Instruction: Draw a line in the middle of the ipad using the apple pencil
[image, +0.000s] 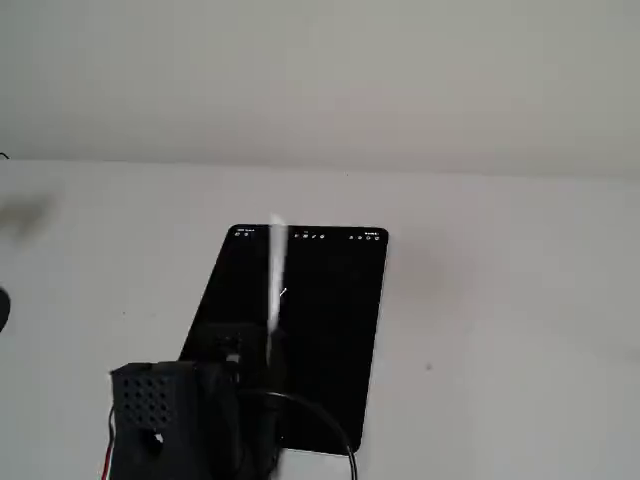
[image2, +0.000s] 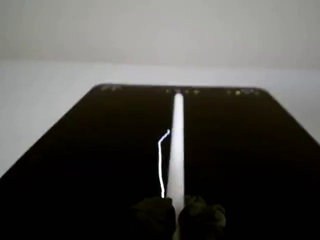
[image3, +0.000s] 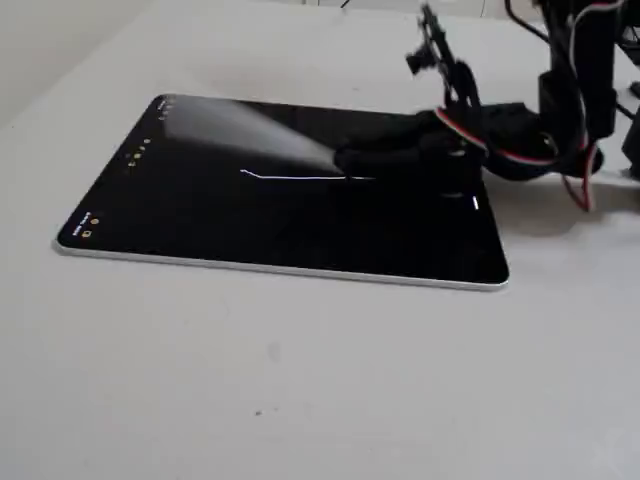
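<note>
**Operator:** Pencil (image2: 177, 145) position check. I read the apple pencil as clamped between the two dark fingers (image2: 155, 217) at the bottom of the wrist view, shaft running forward over the ipad (image2: 75, 150). The gripper (image2: 175, 220) is closed on the lower shaft, which I judge keeps the tip steady and hides it from the wrist camera.

**Observer:** Confirm ipad location.

**Operator:** It lies flat on the white table (image3: 300, 380), screen dark, toolbar icons along its far edge in the wrist view. A thin white line (image3: 295, 178) shows on the glass, about mid-screen, running lengthwise. In the wrist view the line (image2: 161, 165) sits just left of the shaft and bends slightly at its far end.

**Observer:** Arm pose?

**Operator:** Low and reaching forward. In a fixed view the gripper (image3: 345, 160) hangs over the near-arm part of the screen, with the wrist and its red wiring behind it. The shaft blurs in that view, so I cannot tell whether the tip touches the glass. I judge the stroke partly drawn.
</note>
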